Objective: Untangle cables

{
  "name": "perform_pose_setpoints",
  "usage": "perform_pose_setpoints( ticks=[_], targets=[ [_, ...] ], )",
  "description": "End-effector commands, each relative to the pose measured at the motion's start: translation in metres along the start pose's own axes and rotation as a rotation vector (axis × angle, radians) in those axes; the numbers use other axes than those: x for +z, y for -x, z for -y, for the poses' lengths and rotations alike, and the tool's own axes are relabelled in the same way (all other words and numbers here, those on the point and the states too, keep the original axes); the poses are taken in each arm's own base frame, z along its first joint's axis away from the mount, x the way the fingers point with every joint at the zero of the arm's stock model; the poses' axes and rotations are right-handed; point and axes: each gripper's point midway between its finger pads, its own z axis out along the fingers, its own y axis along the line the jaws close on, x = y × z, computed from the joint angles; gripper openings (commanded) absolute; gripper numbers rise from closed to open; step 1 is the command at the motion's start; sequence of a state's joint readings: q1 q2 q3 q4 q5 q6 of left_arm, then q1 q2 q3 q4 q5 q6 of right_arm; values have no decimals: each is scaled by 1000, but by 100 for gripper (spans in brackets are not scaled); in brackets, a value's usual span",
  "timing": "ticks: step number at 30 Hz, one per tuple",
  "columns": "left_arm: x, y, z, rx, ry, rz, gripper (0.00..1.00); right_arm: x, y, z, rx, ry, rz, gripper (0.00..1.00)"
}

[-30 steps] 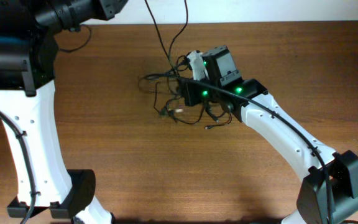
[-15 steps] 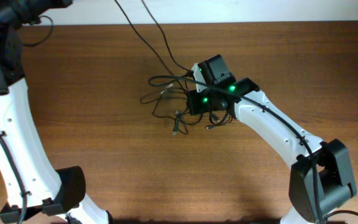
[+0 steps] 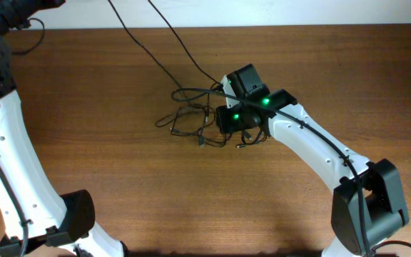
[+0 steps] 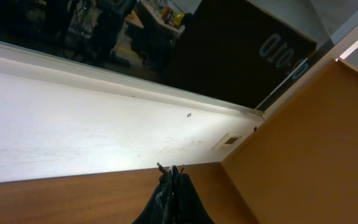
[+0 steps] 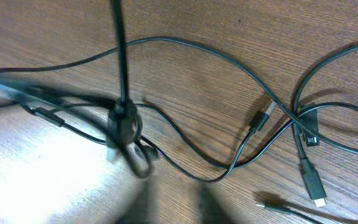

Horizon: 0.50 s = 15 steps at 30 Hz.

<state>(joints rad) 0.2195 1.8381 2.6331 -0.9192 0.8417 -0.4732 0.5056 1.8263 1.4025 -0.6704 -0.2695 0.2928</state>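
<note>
The cables [image 3: 188, 118] lie as a loose black tangle on the wooden table, just left of my right gripper [image 3: 228, 114]. Two thin cords [image 3: 166, 39] rise from the tangle and leave the overhead view at the top left. In the left wrist view my left gripper [image 4: 174, 177] is shut on cable ends that poke out of its tips, held high above the table. In the right wrist view my right gripper [image 5: 176, 199] is barely open and blurred, low over looping cords [image 5: 229, 62] and a plug end [image 5: 311, 183]. One cord [image 5: 120, 56] stands up taut from a small knot.
The wooden table [image 3: 120, 185] fills the overhead view. The white left arm [image 3: 6, 164] stands along the left edge. The white right arm [image 3: 312, 150] reaches in from the lower right. A white wall strip runs behind the table's far edge.
The left arm has swung further left and up, drawing the two cords out longer. The tangle has slid left and spread. The right gripper has stayed near the tangle.
</note>
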Motion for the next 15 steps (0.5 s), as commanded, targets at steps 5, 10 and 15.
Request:
perform_pose_setpoints(
  ticks=[5, 10, 15],
  targets=[
    [-13, 12, 15, 18, -14, 43, 0, 6, -6, 18, 65, -39, -23, 4],
    [-15, 23, 40, 14, -132, 65, 0, 4, -5, 8, 61, 55, -33, 7],
    [-15, 17, 46, 7, -168, 32, 0, -6, -1, -43, -126, 356, -21, 54]
  ],
)
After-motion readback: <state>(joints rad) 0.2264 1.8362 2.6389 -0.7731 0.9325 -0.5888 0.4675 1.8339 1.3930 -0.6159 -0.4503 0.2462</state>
